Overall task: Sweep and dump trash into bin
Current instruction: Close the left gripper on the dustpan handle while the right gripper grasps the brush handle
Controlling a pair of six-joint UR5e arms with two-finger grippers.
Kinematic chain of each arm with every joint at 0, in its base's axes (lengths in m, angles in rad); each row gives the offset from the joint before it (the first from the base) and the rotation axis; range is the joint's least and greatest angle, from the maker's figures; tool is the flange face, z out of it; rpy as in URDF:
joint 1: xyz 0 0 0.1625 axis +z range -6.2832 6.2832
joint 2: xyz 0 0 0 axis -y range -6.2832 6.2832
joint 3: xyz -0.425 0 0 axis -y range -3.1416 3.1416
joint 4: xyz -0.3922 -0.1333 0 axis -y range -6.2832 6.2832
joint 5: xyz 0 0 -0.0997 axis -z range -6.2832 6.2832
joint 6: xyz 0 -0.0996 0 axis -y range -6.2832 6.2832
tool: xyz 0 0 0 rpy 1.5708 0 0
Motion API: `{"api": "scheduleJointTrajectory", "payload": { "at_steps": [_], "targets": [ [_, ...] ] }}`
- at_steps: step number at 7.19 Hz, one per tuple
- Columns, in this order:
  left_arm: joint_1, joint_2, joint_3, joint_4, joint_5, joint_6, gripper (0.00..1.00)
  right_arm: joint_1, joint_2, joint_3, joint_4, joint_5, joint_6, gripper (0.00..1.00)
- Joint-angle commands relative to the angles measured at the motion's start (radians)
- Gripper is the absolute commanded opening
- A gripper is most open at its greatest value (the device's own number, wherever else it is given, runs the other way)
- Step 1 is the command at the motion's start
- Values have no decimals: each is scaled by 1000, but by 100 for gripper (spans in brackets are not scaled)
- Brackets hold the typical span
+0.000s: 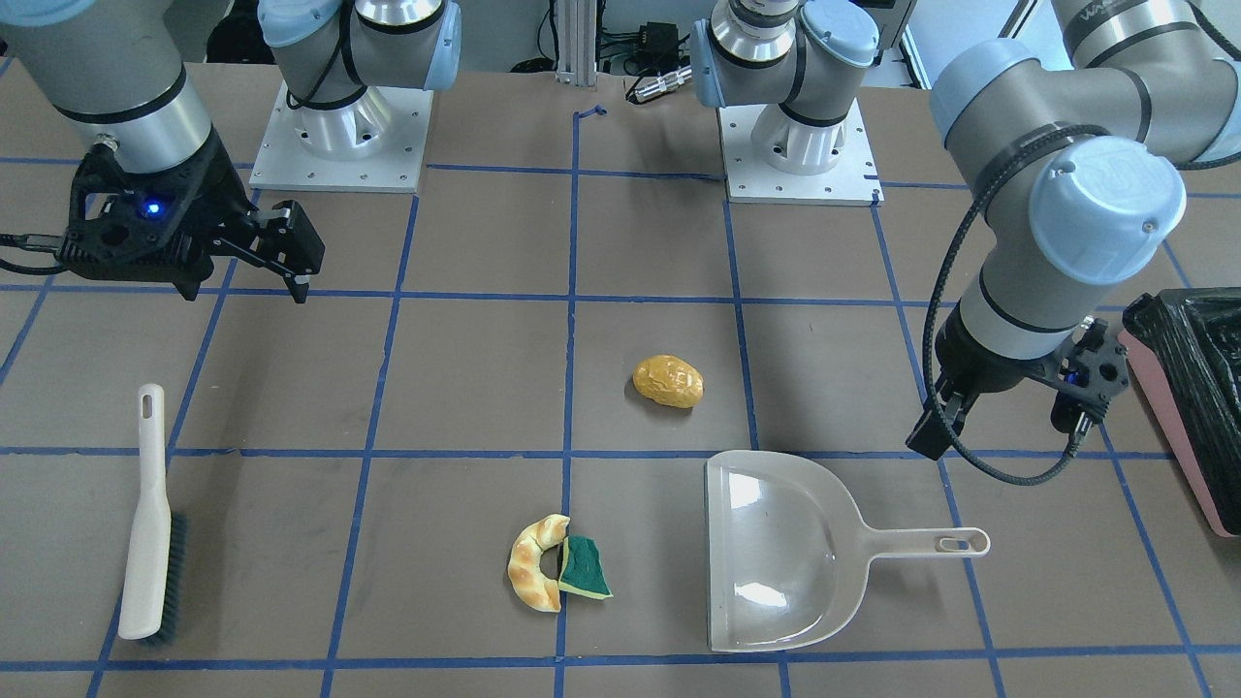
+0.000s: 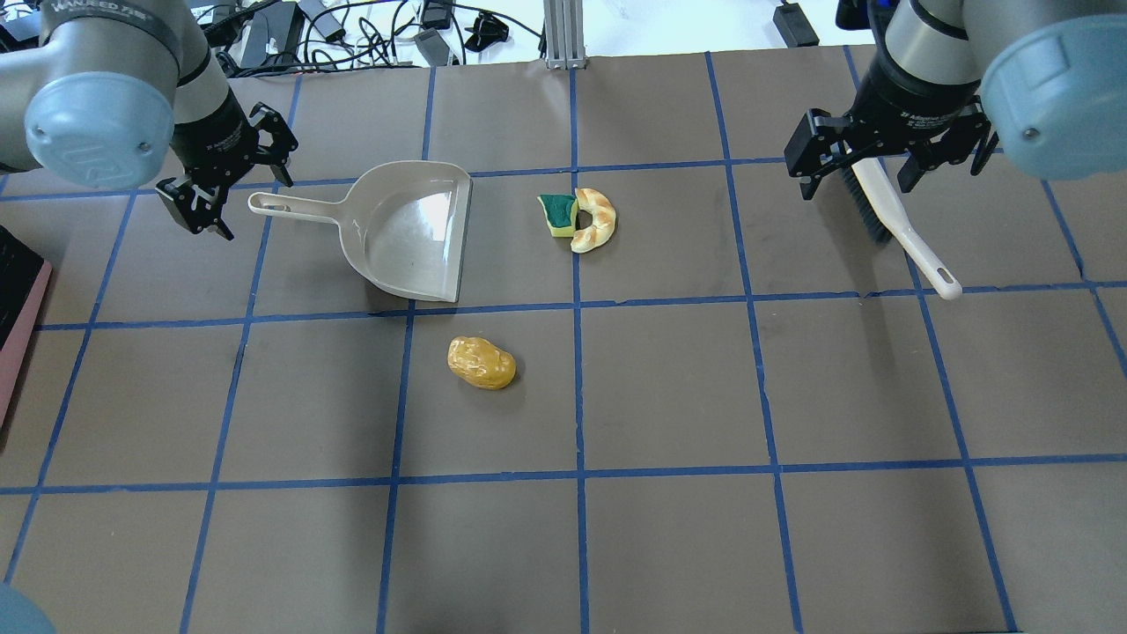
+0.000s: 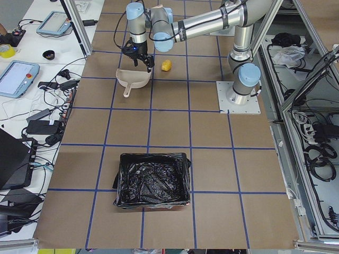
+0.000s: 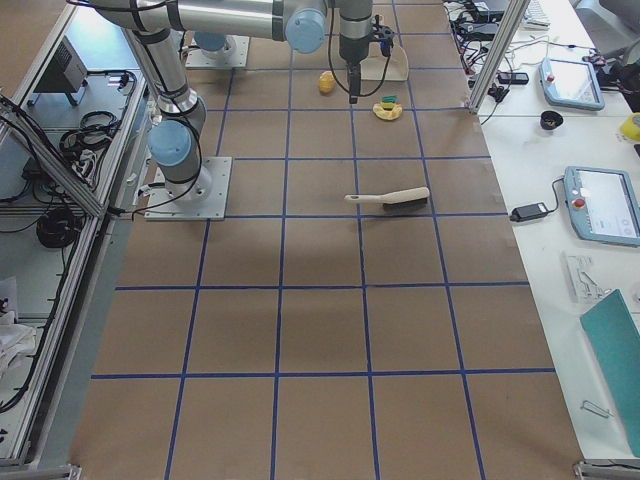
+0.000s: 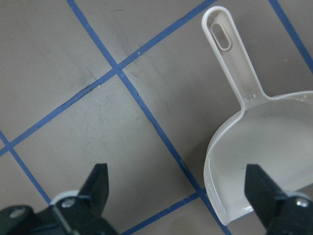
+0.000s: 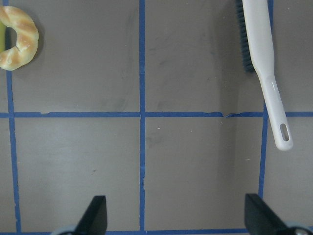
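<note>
Front: potato (image 1: 668,380) sits alone mid-table (image 1: 465,368), well apart from croissant (image 1: 533,562) and sponge (image 1: 585,569). Those two touch on a blue tape line (image 1: 572,388), sponge tucked into the croissant's curve. Dustpan (image 1: 785,553) lies flat, straight open edge facing the pair, bare table between; handle points toward the bin (image 1: 1181,431) at the table's end. Brush (image 1: 150,519) lies flat at the opposite side

Overhead: left gripper (image 2: 233,176) hangs just beside the handle end. Right gripper (image 2: 857,176) overlaps the brush head in frame

Left side: bin well apart from dustpan, open table between

Right side: brush well apart from the trash

Left wrist: jaws wide, holding nothing, dustpan rim near one tip

Right wrist: jaws wide, nothing held, brush off to one side, croissant in the corner
</note>
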Motion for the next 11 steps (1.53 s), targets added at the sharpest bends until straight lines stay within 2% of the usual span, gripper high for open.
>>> {"api": "scheduleJointTrajectory", "payload": {
  "at_steps": [1,2,3,4,5,6,8,9,10,11],
  "targets": [
    [7,-36,30,21,3,-144,100,-33,68,3,-72,2,-27,100],
    [7,-65,68,49,4,-169,100,-79,94,3,-75,29,-59,100],
    [7,-110,117,55,3,-221,94,-129,99,6,-78,61,-170,100],
    [7,-162,172,55,3,-251,95,-159,102,13,-78,57,-245,100],
    [7,-206,206,55,3,-277,100,-167,136,17,-78,42,-295,100],
    [7,-240,243,55,-3,-315,100,-176,177,24,-86,37,-315,100],
    [7,-303,306,55,0,-346,96,-217,187,99,-171,33,-361,99],
    [1,-314,299,55,3,-413,95,-263,187,146,-217,36,-449,96],
    [1,-313,288,46,4,-433,94,-292,187,177,-253,27,-537,98],
    [1,-323,280,49,3,-444,94,-305,191,182,-256,-72,-582,100]
  ]
}}
